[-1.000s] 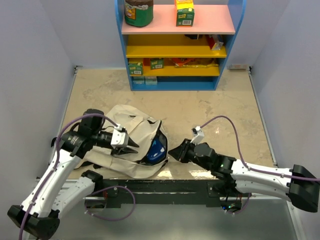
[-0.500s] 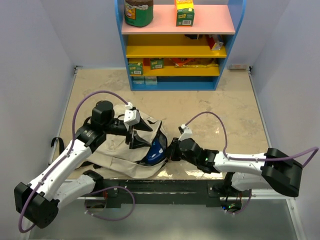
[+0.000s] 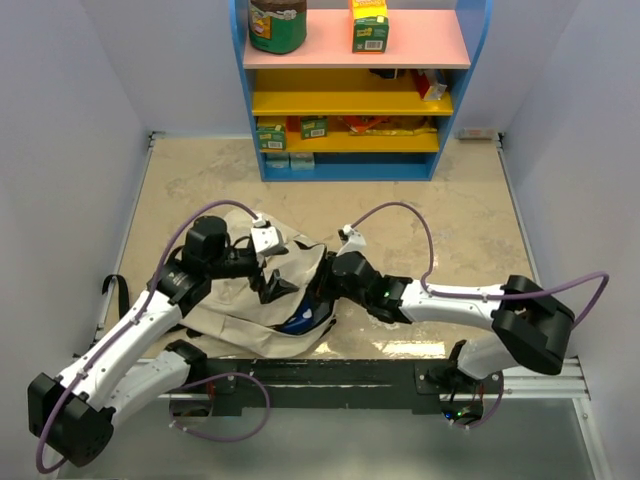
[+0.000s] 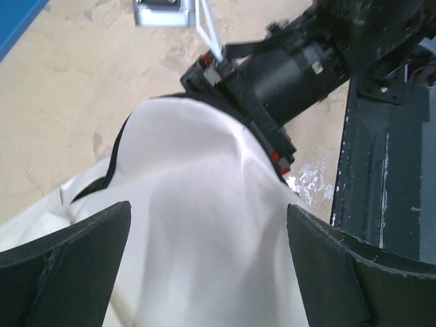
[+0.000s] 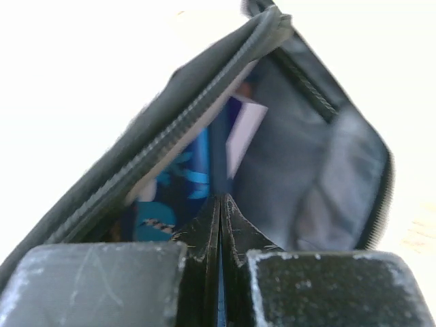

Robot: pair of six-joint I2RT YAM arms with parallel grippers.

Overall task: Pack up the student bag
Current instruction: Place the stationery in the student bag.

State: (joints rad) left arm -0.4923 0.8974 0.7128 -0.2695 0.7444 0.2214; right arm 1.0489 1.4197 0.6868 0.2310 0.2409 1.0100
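Standing fully closed, the right gripper (image 5: pixel 219 225) is at the zipper mouth of the student bag (image 3: pixel 240 315). The left gripper (image 4: pixel 204 272) hangs wide open over its cream cloth. The bag lies on the table (image 3: pixel 430 220) between both arms.

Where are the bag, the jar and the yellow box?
bag (image 3: pixel 240 308): top view, on its beige cloth side.
jar (image 3: pixel 277 27): top view, on the middle of its body.
box (image 3: pixel 369 30): top view, on its front face.
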